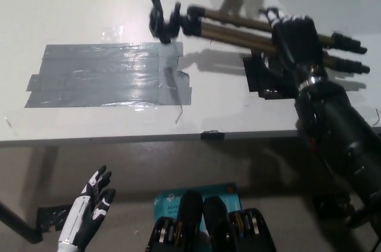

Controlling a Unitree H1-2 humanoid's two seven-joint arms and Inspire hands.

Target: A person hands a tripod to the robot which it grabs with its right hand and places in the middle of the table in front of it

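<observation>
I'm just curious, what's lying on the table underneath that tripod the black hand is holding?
Under the tripod in the right hand lie its shadow on the white table and a black patch, partly covered by the hand. The grey tape lies left of it.

Single head view, steeply down onto the white table, fairly near.

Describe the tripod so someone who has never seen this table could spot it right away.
Start at the white table and look to its far right side, above the small black patch. There the black right hand holds the tripod lying sideways. It is the only long thing, with brown folded legs and a black head.
</observation>
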